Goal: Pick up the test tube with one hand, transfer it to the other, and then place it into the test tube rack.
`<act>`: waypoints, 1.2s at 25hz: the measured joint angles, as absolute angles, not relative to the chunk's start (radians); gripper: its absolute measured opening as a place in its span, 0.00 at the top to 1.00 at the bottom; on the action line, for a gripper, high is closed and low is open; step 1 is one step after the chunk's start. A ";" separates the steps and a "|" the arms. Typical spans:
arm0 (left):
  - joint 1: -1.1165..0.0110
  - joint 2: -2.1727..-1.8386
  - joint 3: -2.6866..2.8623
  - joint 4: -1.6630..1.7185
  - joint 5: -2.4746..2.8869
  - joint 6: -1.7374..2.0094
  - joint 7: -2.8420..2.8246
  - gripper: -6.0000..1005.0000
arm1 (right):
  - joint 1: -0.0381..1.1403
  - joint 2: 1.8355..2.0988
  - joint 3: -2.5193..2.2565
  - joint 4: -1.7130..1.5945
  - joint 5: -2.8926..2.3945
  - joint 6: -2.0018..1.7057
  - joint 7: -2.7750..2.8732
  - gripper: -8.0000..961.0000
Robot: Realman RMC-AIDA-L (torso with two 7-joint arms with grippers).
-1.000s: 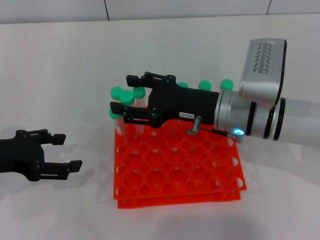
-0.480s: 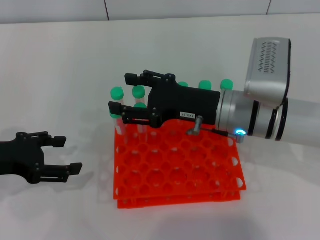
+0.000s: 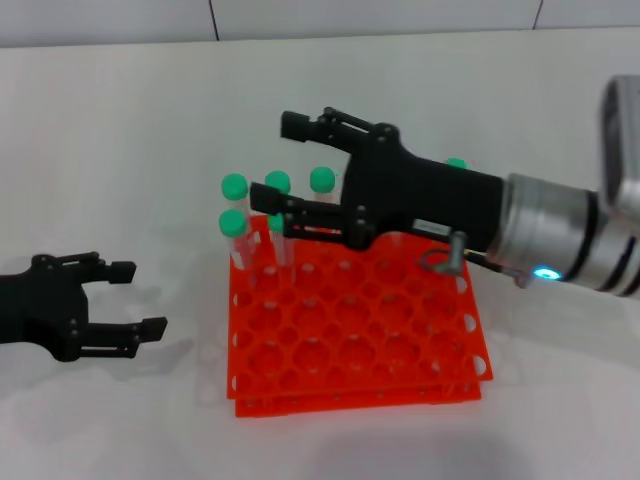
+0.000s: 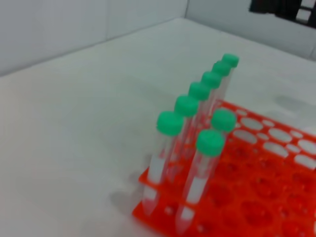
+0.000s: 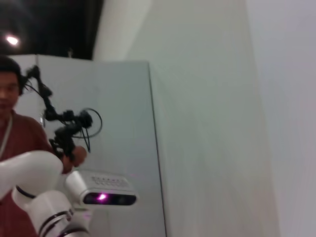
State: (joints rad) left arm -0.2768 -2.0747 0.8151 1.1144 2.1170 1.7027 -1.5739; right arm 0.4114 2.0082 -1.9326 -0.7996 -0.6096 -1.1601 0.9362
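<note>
Evidently the right gripper (image 3: 285, 165) has let go and lifted: a second ago it sat low over the back left corner of the rack (image 3: 355, 335) with its fingers among the green caps, and now it hangs higher in the centre of the head view, tilted up, its jaws spread wide with nothing between them. The test tube (image 3: 279, 238) it was seating appears to be the one in the second row near the rack's left edge, standing upright in its hole next to another green-capped tube (image 3: 235, 235); which of the identical tubes it is cannot be told for certain. In the left wrist view the same cluster stands in two rows running away from the camera, with the placed tube (image 4: 200, 180) behind the front one in the second row, its tip down through the holes. The left gripper (image 3: 130, 297) rests at the lower left of the head view, apart from the rack, jaws open and empty. Judging from this, the placing looks done: the handover is over, the tube stands on its own, and what seems left is for the right arm to draw clear without brushing the caps beneath its fingers.
</note>
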 joint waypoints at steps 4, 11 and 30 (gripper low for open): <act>-0.274 -2.067 0.788 1.124 2.057 1.751 -1.547 0.14 | 0.354 2.003 -1.822 -0.889 -0.790 -1.176 1.043 0.15; -0.277 -2.067 0.749 1.196 2.045 1.826 -1.563 0.13 | 0.304 1.998 -1.562 -1.067 -1.272 -1.217 1.418 0.16; -0.292 -2.074 0.755 1.221 2.043 1.848 -1.625 0.13 | 0.298 1.993 -1.304 -1.223 -1.672 -1.402 1.667 0.17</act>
